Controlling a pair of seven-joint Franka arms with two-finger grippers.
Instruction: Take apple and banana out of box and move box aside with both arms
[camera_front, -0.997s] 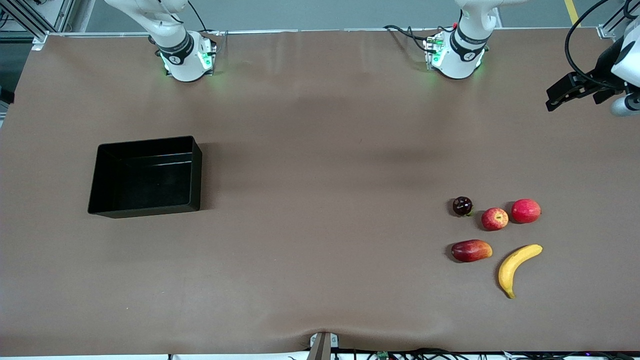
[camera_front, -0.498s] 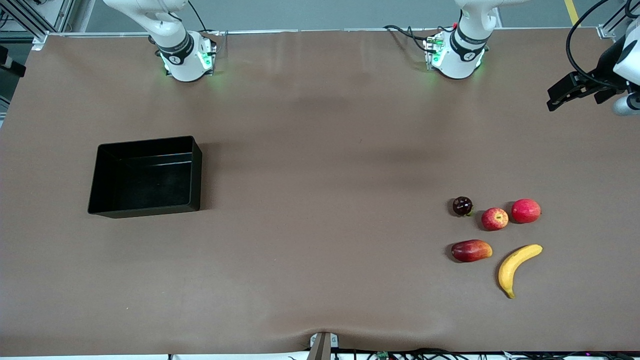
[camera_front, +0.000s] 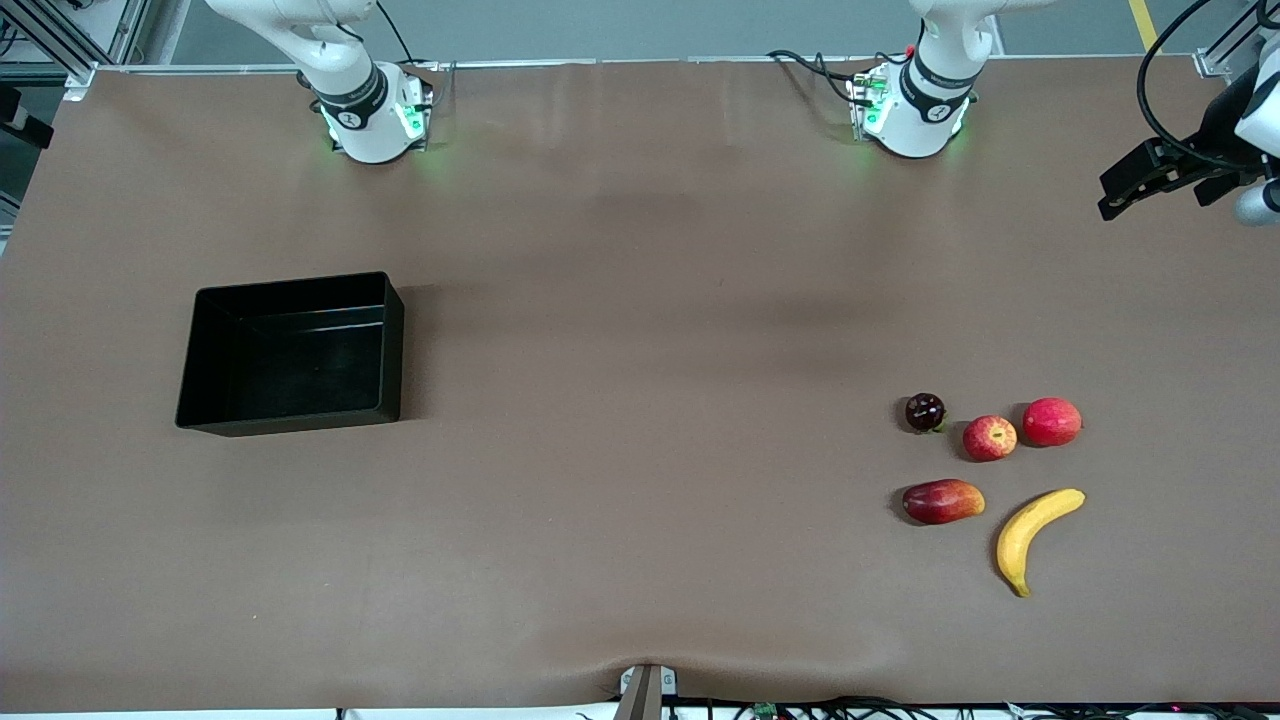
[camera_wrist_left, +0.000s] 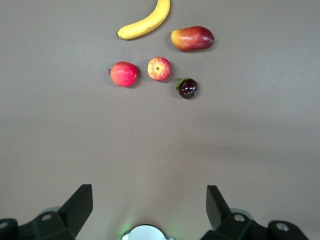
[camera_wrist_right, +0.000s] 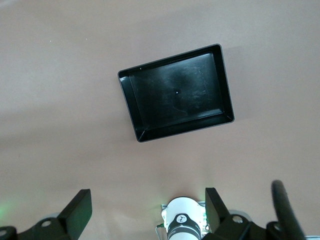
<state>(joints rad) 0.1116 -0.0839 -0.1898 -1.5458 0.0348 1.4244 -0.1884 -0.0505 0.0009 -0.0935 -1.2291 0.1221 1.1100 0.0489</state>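
The black box (camera_front: 290, 350) stands empty toward the right arm's end of the table. The yellow banana (camera_front: 1035, 535) and the red apple with yellow streaks (camera_front: 990, 437) lie toward the left arm's end. My left gripper (camera_front: 1125, 190) hangs high over the table's edge at the left arm's end. In the left wrist view this gripper (camera_wrist_left: 148, 205) is open and empty, with the banana (camera_wrist_left: 145, 22) and apple (camera_wrist_left: 159, 68) far below. My right gripper (camera_wrist_right: 148, 207) is open and empty too, high above the box (camera_wrist_right: 176, 99).
Beside the apple lie a dark maroon round fruit (camera_front: 925, 412) and a plain red round fruit (camera_front: 1052, 421). An oblong red-yellow fruit (camera_front: 943, 501) lies beside the banana. The two arm bases (camera_front: 370, 115) (camera_front: 915, 105) stand along the table's edge farthest from the front camera.
My left hand has hardly moved. The fruits and the box have not moved.
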